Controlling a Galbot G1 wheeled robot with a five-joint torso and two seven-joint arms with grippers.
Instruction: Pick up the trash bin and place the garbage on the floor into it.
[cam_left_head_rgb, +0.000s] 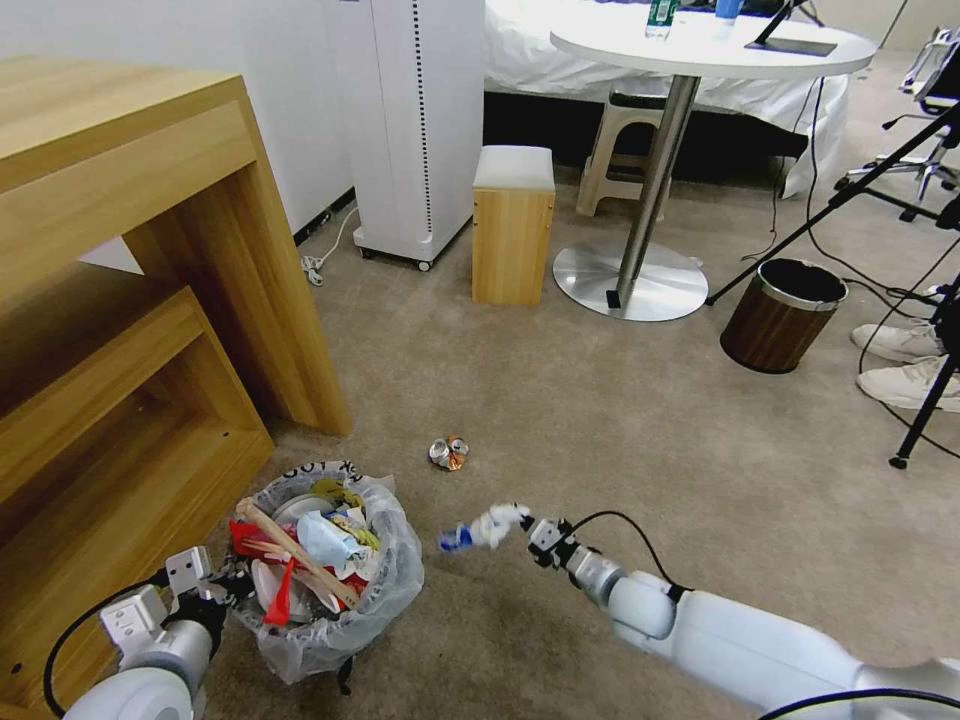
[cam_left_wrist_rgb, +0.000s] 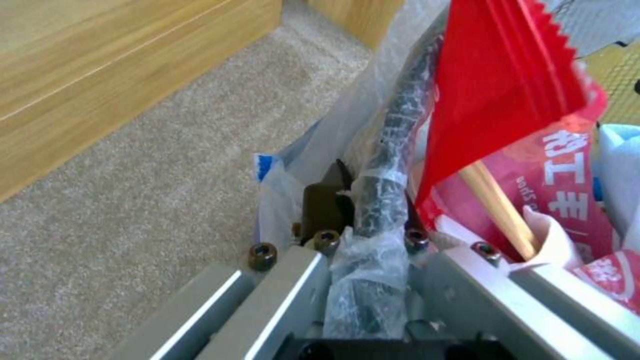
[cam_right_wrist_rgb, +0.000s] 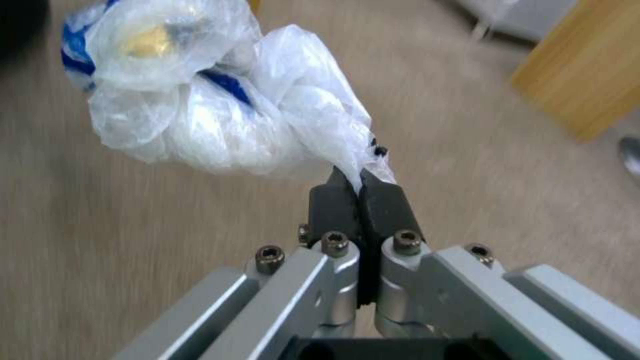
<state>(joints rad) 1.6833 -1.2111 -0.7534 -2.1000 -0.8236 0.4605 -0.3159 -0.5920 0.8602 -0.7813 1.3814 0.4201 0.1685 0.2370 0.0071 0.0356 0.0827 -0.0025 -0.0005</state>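
Two grippers at work over grey carpet. Left gripper (cam_left_wrist_rgb: 373, 220) clamped on the rim of the trash bin (cam_left_head_rgb: 330, 640), fingers pinching bag and rim together, beside the wooden desk (cam_left_head_rgb: 130, 300). Bin already stuffed: red wrapper (cam_left_wrist_rgb: 500, 85), wooden stick (cam_left_head_rgb: 295, 550), crumpled papers. Right gripper (cam_right_wrist_rgb: 360, 192) low above the floor just right of the bin, fingers pressed tight on a corner of a crumpled white-and-blue plastic bag (cam_right_wrist_rgb: 200, 100). Crushed can (cam_left_head_rgb: 448, 453) lying on the carpet farther ahead, well apart from both.
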